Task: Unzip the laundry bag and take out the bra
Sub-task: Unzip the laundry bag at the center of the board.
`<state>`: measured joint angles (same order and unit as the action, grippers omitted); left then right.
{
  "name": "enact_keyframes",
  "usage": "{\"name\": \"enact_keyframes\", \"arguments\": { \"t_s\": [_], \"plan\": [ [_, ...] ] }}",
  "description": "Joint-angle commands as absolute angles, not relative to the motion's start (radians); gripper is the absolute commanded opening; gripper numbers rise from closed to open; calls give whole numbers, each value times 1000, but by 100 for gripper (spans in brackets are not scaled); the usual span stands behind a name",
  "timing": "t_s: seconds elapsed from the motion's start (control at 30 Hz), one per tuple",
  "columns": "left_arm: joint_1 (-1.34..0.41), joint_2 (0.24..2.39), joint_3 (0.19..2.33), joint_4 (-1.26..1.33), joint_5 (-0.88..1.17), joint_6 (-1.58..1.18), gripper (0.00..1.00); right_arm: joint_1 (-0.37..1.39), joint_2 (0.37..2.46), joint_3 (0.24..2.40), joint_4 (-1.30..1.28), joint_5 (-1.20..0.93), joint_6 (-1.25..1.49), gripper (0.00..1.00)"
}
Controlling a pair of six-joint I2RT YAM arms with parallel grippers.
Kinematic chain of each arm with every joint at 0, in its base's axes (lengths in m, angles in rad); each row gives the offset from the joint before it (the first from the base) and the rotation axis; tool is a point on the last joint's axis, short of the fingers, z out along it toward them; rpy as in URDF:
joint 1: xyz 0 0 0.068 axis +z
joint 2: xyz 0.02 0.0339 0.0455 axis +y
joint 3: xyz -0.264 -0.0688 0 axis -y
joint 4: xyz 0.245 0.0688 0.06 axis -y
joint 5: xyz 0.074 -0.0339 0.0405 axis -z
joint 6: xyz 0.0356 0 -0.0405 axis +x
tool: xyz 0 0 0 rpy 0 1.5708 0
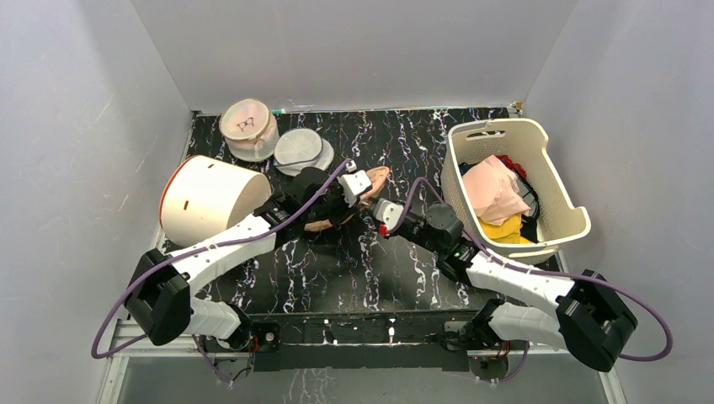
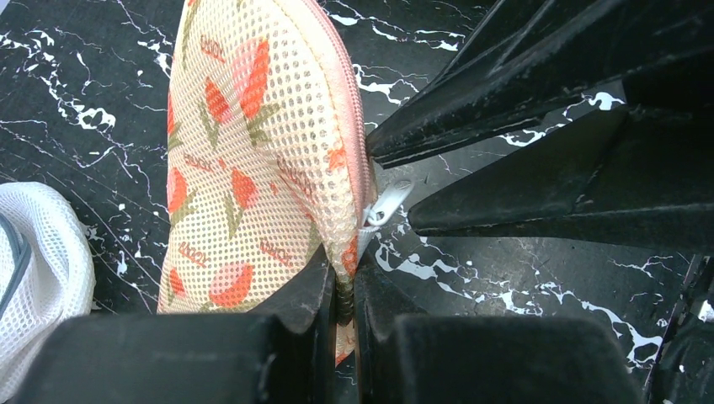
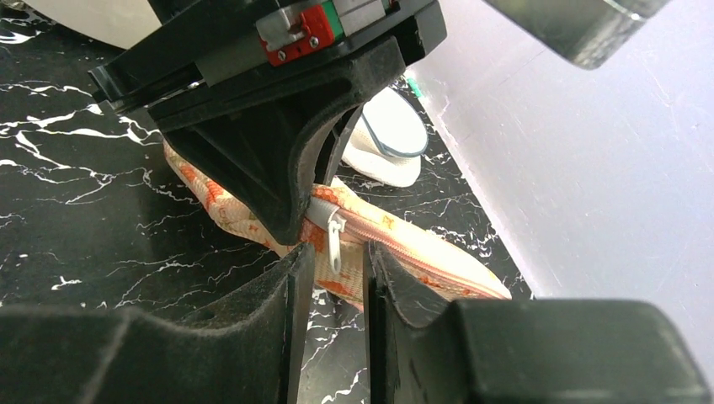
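Observation:
The laundry bag [image 2: 253,151], peach mesh with red prints and a pink zip edge, is held up above the black marble table; it also shows in the top view [image 1: 376,179] and the right wrist view [image 3: 421,252]. My left gripper [image 2: 343,282] is shut on the bag's zip edge, just below the white zip pull [image 2: 386,204]. My right gripper [image 3: 338,257] is open with a narrow gap. The zip pull [image 3: 336,240] hangs at its fingertips, and one fingertip [image 2: 404,143] stands on either side of it. The zip looks closed. The bra is hidden.
A white basket [image 1: 572,210] of clothes stands at the right. A white drum [image 1: 210,198] lies at the left. A round pink mesh pouch [image 1: 247,126] and a round white mesh pouch [image 1: 301,149] sit at the back, near the grey wall.

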<state>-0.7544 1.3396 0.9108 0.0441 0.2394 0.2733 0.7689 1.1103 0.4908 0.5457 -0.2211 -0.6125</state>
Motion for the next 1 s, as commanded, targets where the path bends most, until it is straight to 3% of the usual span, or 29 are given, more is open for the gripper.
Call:
{"name": "enact_keyframes", "arguments": {
  "t_s": [0.0, 0.53, 0.77, 0.97],
  "plan": [
    [-752, 1333, 957, 60, 281, 262, 0, 773, 1125, 481, 681, -192, -604, 26],
    [-752, 1328, 960, 58, 334, 256, 0, 781, 1197, 481, 766, -145, -583, 17],
    [-752, 1324, 962, 57, 330, 256, 0, 788, 1213, 460, 797, -93, -565, 1],
    [-752, 1324, 959, 57, 304, 268, 0, 789, 1177, 464, 745, -52, -520, 0]
  ]
}}
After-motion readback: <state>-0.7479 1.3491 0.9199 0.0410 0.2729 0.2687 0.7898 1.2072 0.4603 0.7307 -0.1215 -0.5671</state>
